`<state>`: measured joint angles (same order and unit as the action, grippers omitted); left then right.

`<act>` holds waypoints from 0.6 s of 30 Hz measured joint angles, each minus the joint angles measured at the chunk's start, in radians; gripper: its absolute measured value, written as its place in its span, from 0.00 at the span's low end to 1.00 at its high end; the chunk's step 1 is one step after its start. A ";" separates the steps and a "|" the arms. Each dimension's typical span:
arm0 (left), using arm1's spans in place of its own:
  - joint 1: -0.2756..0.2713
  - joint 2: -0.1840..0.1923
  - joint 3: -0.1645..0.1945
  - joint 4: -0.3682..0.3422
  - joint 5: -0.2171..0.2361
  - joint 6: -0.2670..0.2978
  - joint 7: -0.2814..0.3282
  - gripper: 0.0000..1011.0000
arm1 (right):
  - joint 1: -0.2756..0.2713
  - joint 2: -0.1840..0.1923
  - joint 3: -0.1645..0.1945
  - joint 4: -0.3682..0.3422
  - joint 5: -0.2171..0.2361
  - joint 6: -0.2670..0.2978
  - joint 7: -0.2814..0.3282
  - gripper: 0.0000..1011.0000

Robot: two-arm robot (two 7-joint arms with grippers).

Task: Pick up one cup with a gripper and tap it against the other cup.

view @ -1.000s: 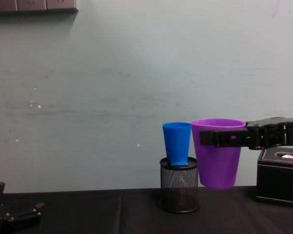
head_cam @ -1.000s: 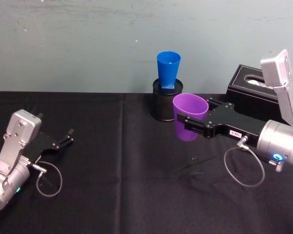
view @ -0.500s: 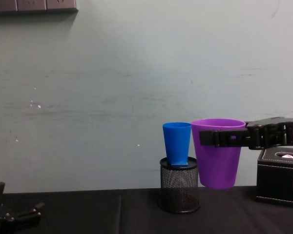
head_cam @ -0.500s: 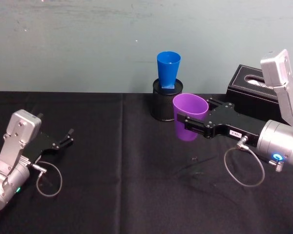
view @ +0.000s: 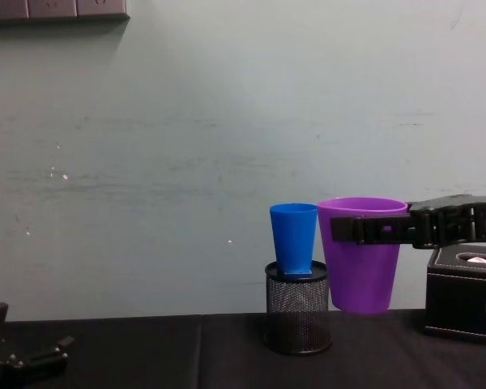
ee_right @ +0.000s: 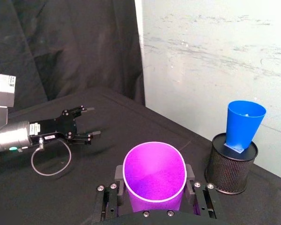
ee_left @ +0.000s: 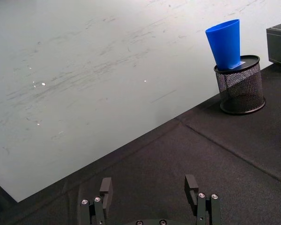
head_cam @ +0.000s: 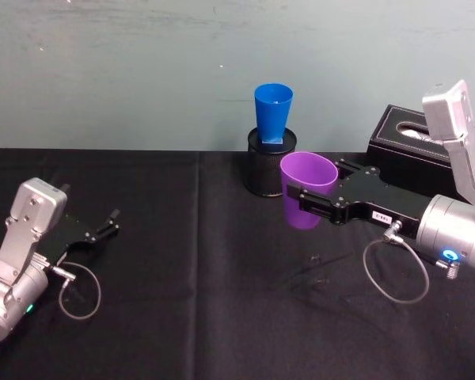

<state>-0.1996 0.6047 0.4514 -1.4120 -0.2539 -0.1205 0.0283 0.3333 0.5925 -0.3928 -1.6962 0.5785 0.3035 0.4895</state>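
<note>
My right gripper (head_cam: 308, 190) is shut on the purple cup (head_cam: 302, 214), which it holds upright by the rim, clear of the black table. The right wrist view looks down into the cup (ee_right: 154, 171) between the fingers (ee_right: 195, 187). Just left of it in the chest view, the blue cup (view: 293, 239) stands on top of a black wire-mesh pen holder (view: 298, 320). The purple cup's (view: 360, 275) rim is level with the blue one's and to the right of it, nearer the camera; there is a clear gap between them. My left gripper (head_cam: 111, 222) rests open at the table's left side.
A black box (head_cam: 404, 142) stands at the back right, behind my right arm. The black cloth on the table (head_cam: 206, 301) stretches between the two arms. A pale wall rises directly behind the pen holder (head_cam: 261, 174).
</note>
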 joint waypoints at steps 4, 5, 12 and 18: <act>0.000 0.000 0.000 0.000 0.000 0.000 0.000 1.00 | 0.000 0.000 0.000 0.000 0.000 0.000 0.000 0.72; 0.000 0.000 0.000 0.000 0.000 0.000 0.000 1.00 | 0.000 0.000 0.000 0.000 0.000 0.000 0.000 0.72; 0.000 0.000 0.000 0.000 0.000 0.000 0.000 1.00 | 0.006 -0.002 -0.006 0.002 0.004 0.001 -0.012 0.72; 0.000 0.000 0.000 0.000 0.000 0.000 0.000 1.00 | 0.047 -0.026 -0.019 0.028 0.025 0.031 -0.047 0.72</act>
<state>-0.1995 0.6047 0.4514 -1.4120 -0.2539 -0.1205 0.0283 0.3800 0.5662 -0.4122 -1.6682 0.6031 0.3349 0.4421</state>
